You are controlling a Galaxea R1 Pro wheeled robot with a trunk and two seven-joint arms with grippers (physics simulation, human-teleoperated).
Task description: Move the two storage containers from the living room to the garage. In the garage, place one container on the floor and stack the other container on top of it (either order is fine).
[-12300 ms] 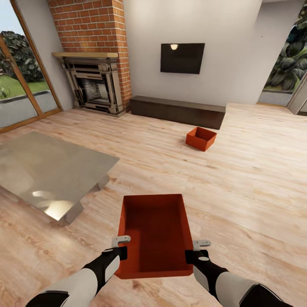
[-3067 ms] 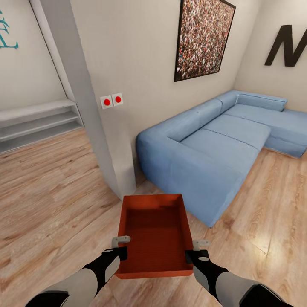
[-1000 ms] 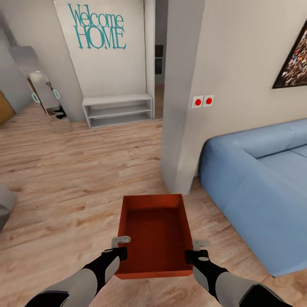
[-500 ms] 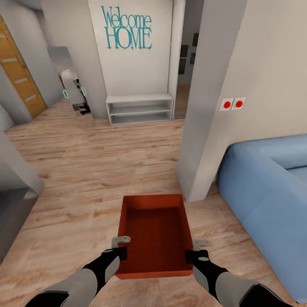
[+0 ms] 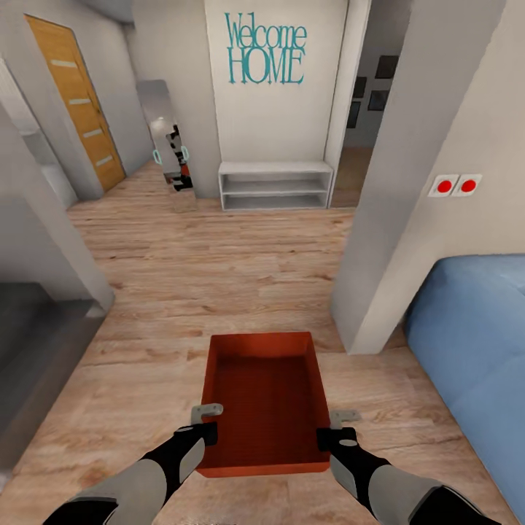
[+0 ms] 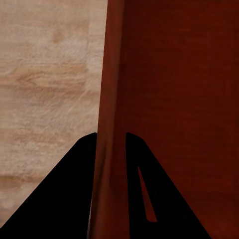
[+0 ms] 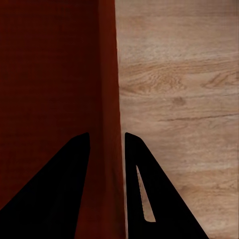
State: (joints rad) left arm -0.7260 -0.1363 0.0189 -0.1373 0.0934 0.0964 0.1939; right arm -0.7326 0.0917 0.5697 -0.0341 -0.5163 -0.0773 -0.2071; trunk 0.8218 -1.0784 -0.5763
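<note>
I carry one orange-red storage container (image 5: 265, 401) in front of me, open side up, above the light wood-plank floor. My left gripper (image 5: 208, 423) is shut on its left wall, and my right gripper (image 5: 332, 429) is shut on its right wall. In the left wrist view the container wall (image 6: 112, 99) runs between the dark fingers (image 6: 69, 189). The right wrist view shows the same pinch on the other container wall (image 7: 107, 99), between the fingers (image 7: 149, 194). The second container is out of view.
A grey wall corner (image 5: 394, 219) with two red buttons (image 5: 456, 185) stands close at the right, beside the blue sofa (image 5: 474, 328). Ahead are a white shelf (image 5: 275, 186), a "Welcome HOME" wall, a wooden door (image 5: 76, 109) and a mirror (image 5: 171, 149). A grey wall (image 5: 44, 248) is at the left.
The whole view has swung left: the shelf, wall corner and sofa slid rightward in the picture and the wooden door came further into sight. The container stays held between both grippers.
</note>
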